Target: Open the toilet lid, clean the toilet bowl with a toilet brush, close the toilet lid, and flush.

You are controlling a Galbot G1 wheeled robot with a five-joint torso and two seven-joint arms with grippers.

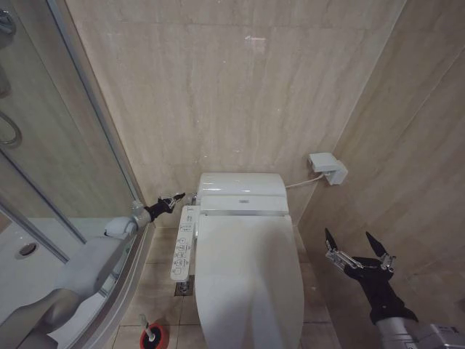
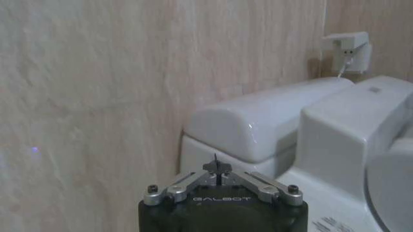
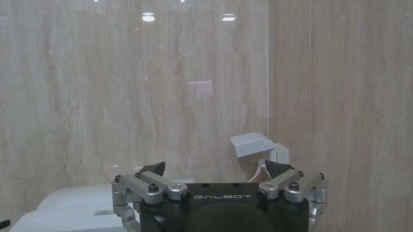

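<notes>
The glossy white toilet lid (image 1: 247, 276) lies shut, so the toilet bowl beneath it is hidden. A white button panel (image 1: 184, 251) runs along the toilet's left side. My left gripper (image 1: 178, 198) is shut on nothing, pointing at the left rear corner of the toilet's back unit (image 1: 242, 193). The left wrist view shows its closed tips (image 2: 216, 169) just short of that unit (image 2: 271, 125). My right gripper (image 1: 356, 243) hangs open in the air to the right of the lid and apart from it; it also appears in the right wrist view (image 3: 215, 169). The toilet brush (image 1: 147, 325) stands in its red cup (image 1: 155, 338) on the floor at the lower left.
A glass shower enclosure (image 1: 65, 145) and its curved base close off the left side. Beige tiled walls stand behind and to the right. A white wall box (image 1: 328, 167) with a cable sits right of the back unit, also seen from both wrists (image 2: 348, 48) (image 3: 255, 145).
</notes>
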